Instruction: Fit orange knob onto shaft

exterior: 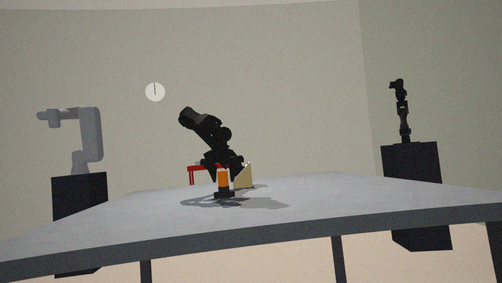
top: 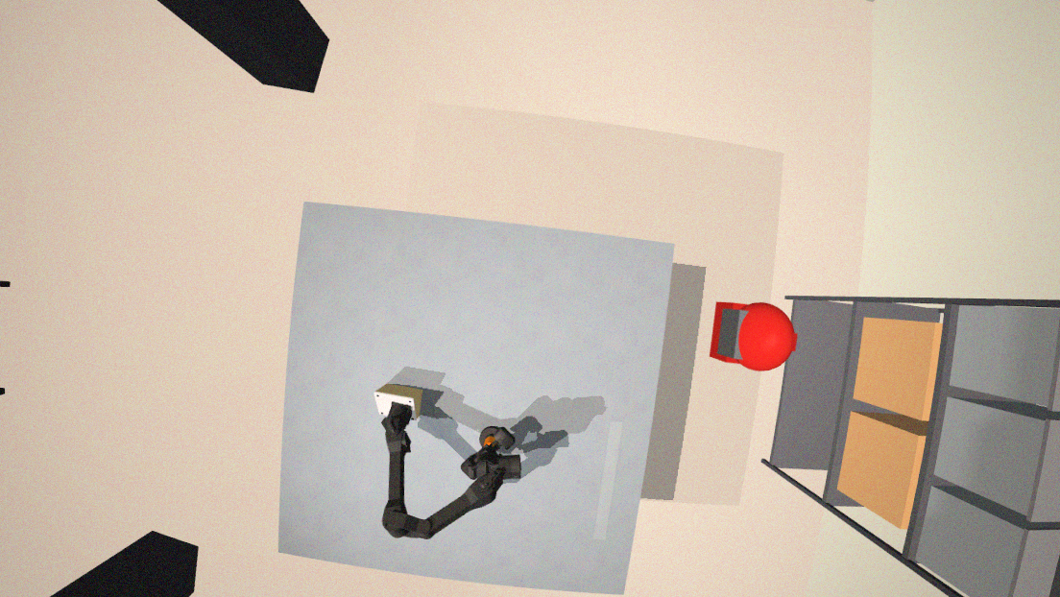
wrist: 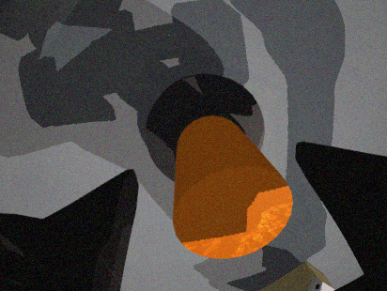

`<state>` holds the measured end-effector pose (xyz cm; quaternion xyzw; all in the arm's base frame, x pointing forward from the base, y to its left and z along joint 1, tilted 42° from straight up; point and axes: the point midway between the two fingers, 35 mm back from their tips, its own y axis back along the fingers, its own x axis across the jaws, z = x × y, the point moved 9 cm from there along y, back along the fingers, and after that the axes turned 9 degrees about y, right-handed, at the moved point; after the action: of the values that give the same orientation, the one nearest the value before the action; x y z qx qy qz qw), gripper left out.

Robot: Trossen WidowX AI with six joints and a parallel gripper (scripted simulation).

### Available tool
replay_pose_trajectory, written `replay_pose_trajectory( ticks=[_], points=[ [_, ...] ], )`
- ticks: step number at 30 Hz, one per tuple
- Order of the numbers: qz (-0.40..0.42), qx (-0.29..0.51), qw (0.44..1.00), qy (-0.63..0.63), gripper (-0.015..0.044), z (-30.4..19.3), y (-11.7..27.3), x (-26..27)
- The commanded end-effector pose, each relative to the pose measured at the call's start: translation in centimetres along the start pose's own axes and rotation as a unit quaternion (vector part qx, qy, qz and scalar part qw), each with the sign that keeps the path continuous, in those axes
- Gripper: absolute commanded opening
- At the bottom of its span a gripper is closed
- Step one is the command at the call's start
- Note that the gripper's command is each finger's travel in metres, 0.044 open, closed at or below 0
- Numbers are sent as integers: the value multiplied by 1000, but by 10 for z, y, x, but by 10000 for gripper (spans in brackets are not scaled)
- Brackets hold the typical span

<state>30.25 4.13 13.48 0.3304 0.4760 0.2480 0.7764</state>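
The orange knob (top: 489,441) (exterior: 222,178) (wrist: 225,188) stands upright on the round black pedestal (exterior: 223,194) (wrist: 221,94). In the exterior view its lower end meets the pedestal's raised collar, with no silver shaft showing between them. The shaft and the knob's hole are hidden. My gripper (exterior: 223,180) (wrist: 219,164) is open, pointing down, with one finger on each side of the knob. In the wrist view there is a gap between the knob and each finger, and nothing is held.
A tan wedge block (top: 410,388) (exterior: 244,179) with a white sloping face stands behind the pedestal in the exterior view, under my arm's base. The grey table (top: 482,297) (exterior: 316,200) carries both. A red chair (top: 763,337) and shelving (top: 811,370) stand beyond the table.
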Motion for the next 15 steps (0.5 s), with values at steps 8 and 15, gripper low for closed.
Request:
replay_pose_trajectory(
  ticks=[8, 15],
  points=[
    [5, -2, 1000, -2, 440, 1, 90, 2],
    [5, -2, 1000, -2, 440, 2, 90, 3]
  ],
)
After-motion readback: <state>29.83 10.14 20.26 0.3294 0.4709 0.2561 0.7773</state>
